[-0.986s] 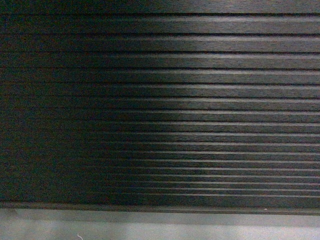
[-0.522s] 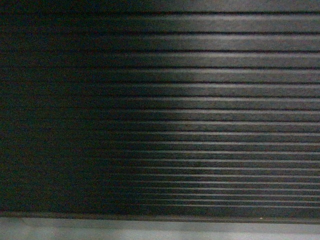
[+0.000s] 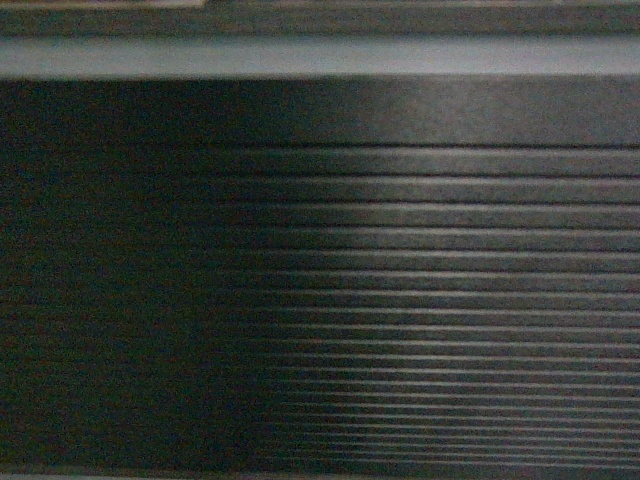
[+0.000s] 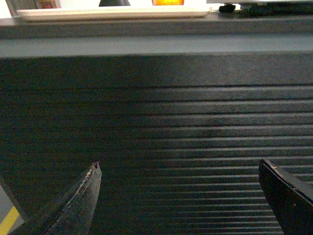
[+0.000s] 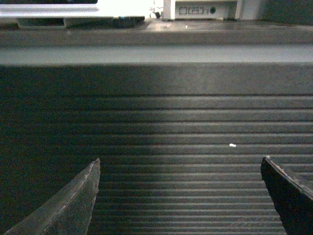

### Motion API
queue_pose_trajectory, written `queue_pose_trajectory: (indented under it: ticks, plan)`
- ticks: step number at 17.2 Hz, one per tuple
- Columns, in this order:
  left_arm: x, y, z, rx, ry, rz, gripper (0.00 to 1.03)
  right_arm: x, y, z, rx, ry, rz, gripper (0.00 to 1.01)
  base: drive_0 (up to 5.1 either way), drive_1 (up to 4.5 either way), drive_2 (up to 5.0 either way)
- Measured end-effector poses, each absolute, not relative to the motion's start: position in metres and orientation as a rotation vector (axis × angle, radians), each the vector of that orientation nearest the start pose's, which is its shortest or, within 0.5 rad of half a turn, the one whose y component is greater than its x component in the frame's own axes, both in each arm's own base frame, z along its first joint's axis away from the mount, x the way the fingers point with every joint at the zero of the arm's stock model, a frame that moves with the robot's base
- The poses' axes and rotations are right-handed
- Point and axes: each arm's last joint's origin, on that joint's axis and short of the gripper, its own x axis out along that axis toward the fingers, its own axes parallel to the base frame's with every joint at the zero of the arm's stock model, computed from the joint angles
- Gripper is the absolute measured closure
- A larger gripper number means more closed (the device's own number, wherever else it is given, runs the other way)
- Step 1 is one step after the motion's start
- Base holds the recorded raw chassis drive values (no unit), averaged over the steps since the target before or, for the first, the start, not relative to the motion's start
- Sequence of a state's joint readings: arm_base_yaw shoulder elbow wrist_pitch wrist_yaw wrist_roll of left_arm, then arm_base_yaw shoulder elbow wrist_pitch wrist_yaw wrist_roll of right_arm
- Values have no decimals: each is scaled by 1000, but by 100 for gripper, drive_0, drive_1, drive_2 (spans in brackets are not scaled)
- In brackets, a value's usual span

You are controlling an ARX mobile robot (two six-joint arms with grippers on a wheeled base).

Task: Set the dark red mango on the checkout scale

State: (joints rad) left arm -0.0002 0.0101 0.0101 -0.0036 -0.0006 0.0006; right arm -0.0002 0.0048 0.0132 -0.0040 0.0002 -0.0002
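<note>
The checkout (image 3: 400, 300) fills all three views: a dark counter front of horizontal ribs, with a paler grey band along its top edge. In the head view nothing but this ribbed face, the top band, the edge of the counter's top and a sliver of the tray shows; the left part lies in deep shadow, the right part catches some light.

On the checkout's top, seen from the left wrist camera, a flat pale tray (image 4: 112, 13) lies along the near edge. Behind it a small orange-red patch (image 4: 167, 2) is cut off by the picture's top edge; whether this is the dark red mango cannot be told. To the right of the tray, dark shapes are too dim to name.

From the right wrist camera, the scale (image 5: 195, 10) stands on the checkout's top, its white body with a small front display just visible; what lies on it cannot be seen.

Both arms hang in front of the checkout's ribbed face, below its top edge, apart from it. The left gripper (image 4: 181, 196) has its fingers spread wide, with nothing between them. The right gripper (image 5: 181, 196) is likewise spread wide and holds nothing.
</note>
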Motion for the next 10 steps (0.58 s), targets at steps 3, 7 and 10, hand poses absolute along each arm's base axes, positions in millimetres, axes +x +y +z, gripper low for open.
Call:
queue_pose_trajectory:
  ticks: [3, 7, 10]
  plan:
    - [98, 0, 166, 1, 4, 2, 5, 97, 0, 167, -1, -4, 1, 3, 0, 0, 0]
    - [98, 0, 166, 1, 3, 1, 5, 97, 0, 167, 0, -4, 0, 3, 0, 0, 0]
    - [98, 0, 166, 1, 4, 0, 5, 97, 0, 167, 1, -4, 0, 3, 0, 0, 0]
